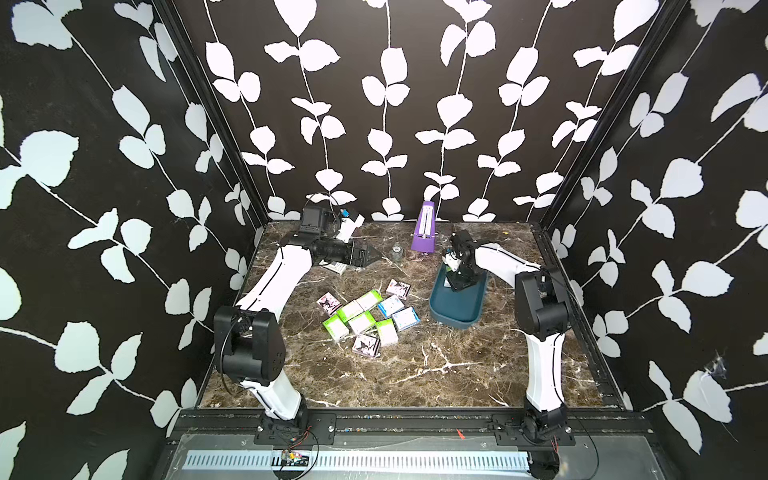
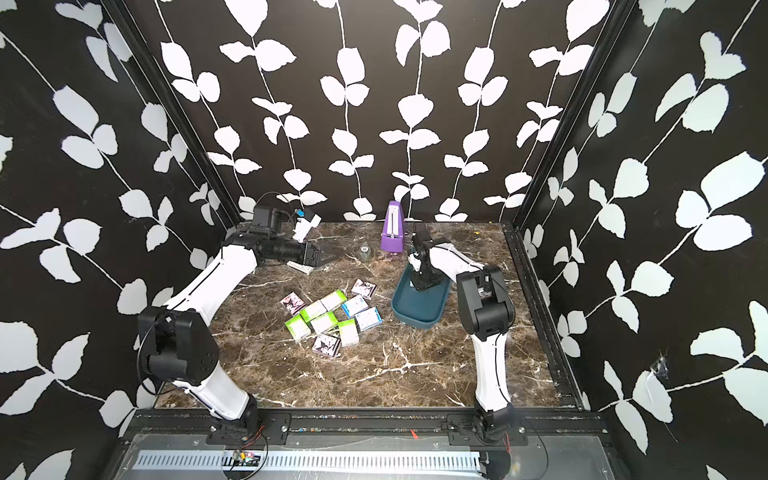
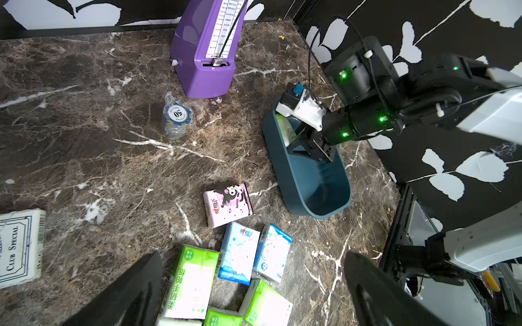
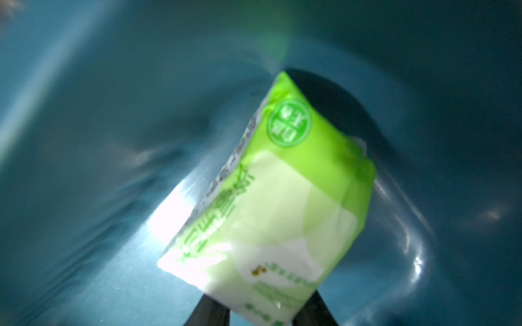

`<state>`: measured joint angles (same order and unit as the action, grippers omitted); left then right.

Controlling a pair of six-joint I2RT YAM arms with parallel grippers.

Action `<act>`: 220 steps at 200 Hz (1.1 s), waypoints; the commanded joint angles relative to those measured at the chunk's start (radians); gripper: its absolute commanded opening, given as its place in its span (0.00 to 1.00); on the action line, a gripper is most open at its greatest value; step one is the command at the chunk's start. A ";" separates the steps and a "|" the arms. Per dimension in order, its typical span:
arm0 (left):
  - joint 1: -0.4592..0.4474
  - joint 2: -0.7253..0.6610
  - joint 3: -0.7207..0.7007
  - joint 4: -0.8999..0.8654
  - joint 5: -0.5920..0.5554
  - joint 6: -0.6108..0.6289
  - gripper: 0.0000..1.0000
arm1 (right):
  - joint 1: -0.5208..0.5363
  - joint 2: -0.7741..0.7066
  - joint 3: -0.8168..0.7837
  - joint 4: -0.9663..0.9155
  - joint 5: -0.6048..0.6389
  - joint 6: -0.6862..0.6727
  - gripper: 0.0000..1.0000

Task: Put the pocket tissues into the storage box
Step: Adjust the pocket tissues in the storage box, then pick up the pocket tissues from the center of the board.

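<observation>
Several pocket tissues (image 1: 365,316) lie in a loose pile mid-table, green, blue and pink-purple packets, seen in both top views (image 2: 328,320). The dark teal storage box (image 1: 453,322) stands to their right. My right gripper (image 1: 453,286) points down inside the box. In the right wrist view its two dark fingers (image 4: 261,310) flank the lower end of a green-and-white packet (image 4: 282,211), shut on it, with the box wall (image 4: 113,113) behind. My left gripper (image 1: 374,255) hovers open at the back left with nothing between its fingers (image 3: 254,254).
A purple pyramid metronome (image 1: 424,230) stands at the back, with a wrapped stack of poker chips (image 3: 178,117) beside it. A card box (image 3: 19,248) lies under the left arm. A blue packet (image 3: 227,204) sits nearest the storage box (image 3: 319,214).
</observation>
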<state>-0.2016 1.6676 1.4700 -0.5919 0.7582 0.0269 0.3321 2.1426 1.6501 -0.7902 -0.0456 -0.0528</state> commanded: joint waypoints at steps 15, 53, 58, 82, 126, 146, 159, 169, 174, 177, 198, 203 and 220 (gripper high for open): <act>-0.003 -0.054 -0.002 -0.006 0.001 0.014 0.99 | -0.002 0.001 0.029 0.034 -0.034 0.027 0.33; -0.004 -0.055 -0.004 -0.005 0.002 0.013 0.99 | -0.002 0.016 0.032 0.054 -0.072 0.051 0.34; -0.004 -0.056 -0.004 -0.005 0.004 0.014 0.99 | -0.001 0.016 0.032 0.057 -0.083 0.054 0.34; -0.003 -0.056 -0.009 -0.005 0.001 0.013 0.99 | 0.001 0.005 0.022 0.080 -0.103 0.069 0.36; -0.004 -0.057 -0.009 -0.001 0.001 0.013 0.99 | 0.001 -0.009 0.020 0.068 -0.079 0.059 0.48; -0.004 -0.060 -0.011 0.000 0.000 0.016 0.99 | 0.000 -0.036 0.020 0.053 -0.058 0.050 0.53; -0.004 -0.060 -0.013 0.001 0.000 0.016 0.99 | 0.001 -0.069 0.017 0.047 -0.056 0.038 0.58; -0.004 -0.060 -0.011 0.002 -0.004 0.012 0.99 | 0.002 -0.101 0.011 0.048 -0.051 0.032 0.60; -0.003 -0.062 -0.008 0.001 -0.007 0.007 0.99 | 0.005 -0.120 0.010 0.048 -0.046 0.026 0.61; -0.004 -0.065 -0.004 0.000 -0.008 0.003 0.99 | 0.006 -0.131 0.008 0.047 -0.042 0.022 0.61; -0.005 -0.090 0.005 0.015 -0.010 -0.031 0.99 | 0.026 -0.219 0.006 0.047 -0.003 -0.017 0.63; -0.005 -0.098 0.001 0.027 -0.015 -0.041 0.99 | 0.034 -0.241 0.001 0.049 0.007 -0.026 0.64; -0.005 -0.131 -0.018 0.044 -0.046 -0.063 0.99 | 0.080 -0.308 -0.026 0.065 0.043 -0.048 0.65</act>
<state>-0.2016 1.6344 1.4696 -0.5892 0.7391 -0.0002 0.3527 1.9583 1.6482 -0.7334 -0.0624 -0.0502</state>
